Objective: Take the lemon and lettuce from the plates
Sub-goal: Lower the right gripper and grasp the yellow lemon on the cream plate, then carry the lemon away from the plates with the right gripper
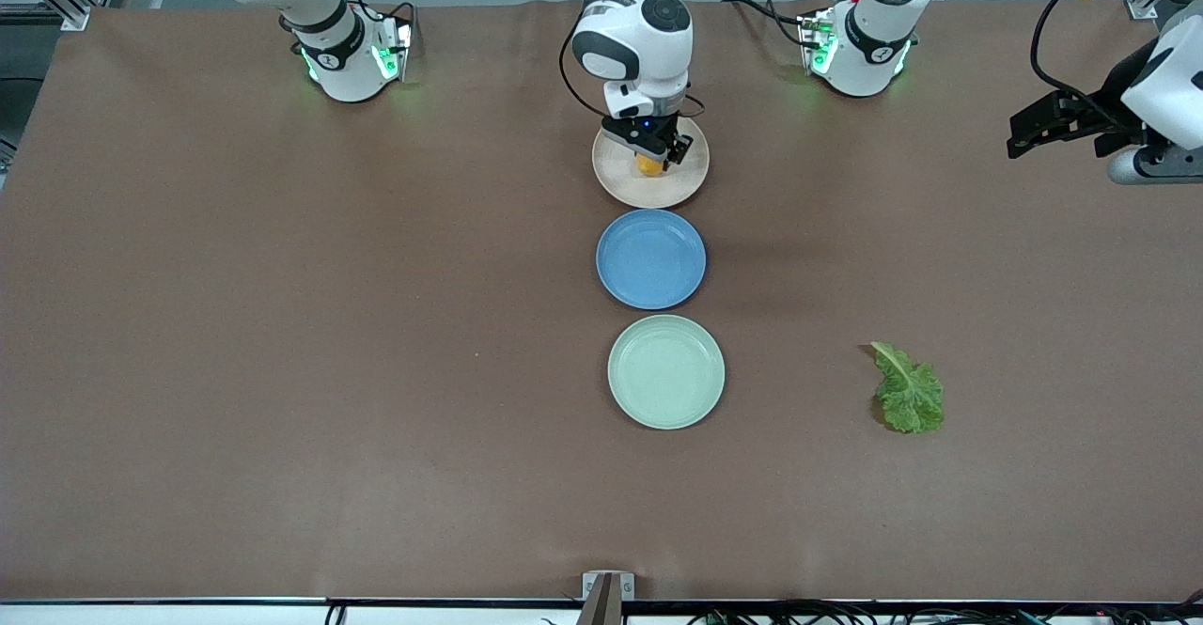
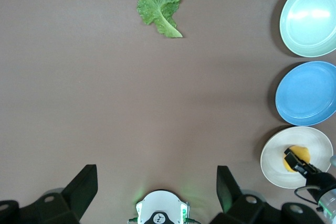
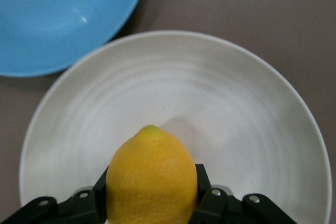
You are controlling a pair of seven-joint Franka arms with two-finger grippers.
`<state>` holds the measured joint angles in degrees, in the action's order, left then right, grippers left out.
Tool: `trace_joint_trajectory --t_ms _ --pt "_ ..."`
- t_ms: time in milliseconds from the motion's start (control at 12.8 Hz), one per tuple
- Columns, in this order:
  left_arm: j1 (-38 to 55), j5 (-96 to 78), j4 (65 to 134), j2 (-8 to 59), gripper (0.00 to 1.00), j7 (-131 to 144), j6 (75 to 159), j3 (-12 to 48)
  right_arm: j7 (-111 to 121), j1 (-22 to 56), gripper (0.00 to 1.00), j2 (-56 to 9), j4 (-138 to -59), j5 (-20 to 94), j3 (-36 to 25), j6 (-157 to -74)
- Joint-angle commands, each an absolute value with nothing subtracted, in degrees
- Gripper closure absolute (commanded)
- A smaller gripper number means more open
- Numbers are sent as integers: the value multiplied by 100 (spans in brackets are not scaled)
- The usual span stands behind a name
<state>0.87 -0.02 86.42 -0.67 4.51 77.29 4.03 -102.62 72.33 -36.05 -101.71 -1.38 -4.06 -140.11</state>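
The yellow lemon [image 1: 648, 165] is over the pale beige plate [image 1: 624, 185], which lies nearest the robots' bases. My right gripper [image 1: 651, 161] is shut on the lemon [image 3: 152, 174], one finger on each side; I cannot tell whether the lemon still touches the plate [image 3: 247, 103]. The mint green plate [image 1: 666, 384] is bare. The lettuce [image 1: 908, 390] lies flat on the table, off any plate, toward the left arm's end. My left gripper [image 1: 1053, 125] is open and empty, held high over the table's left-arm end. The left wrist view shows the lettuce [image 2: 159, 3], all three plates and the lemon [image 2: 296, 157].
A blue plate [image 1: 650, 258] lies between the beige and mint plates, all three in a row down the table's middle. The brown table cover [image 1: 282, 324] spreads wide toward the right arm's end.
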Motion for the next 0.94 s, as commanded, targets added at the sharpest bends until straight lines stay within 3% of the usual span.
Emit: trace_joint_trajectory --t_ms 0,468,858 --pt "149 -79 8807 -229 0 413 7822 334 -9698 6830 100 -3157 -10274 -237 -352 -13835" --pt "167 -35 8780 -184 0 422 7919 343 -6993 5276 100 -2322 -10721 -237 -352 -13430" --pt "228 122 8754 -167 0 439 8059 360 -4567 3748 100 -2110 -11144 -237 -352 -13412"
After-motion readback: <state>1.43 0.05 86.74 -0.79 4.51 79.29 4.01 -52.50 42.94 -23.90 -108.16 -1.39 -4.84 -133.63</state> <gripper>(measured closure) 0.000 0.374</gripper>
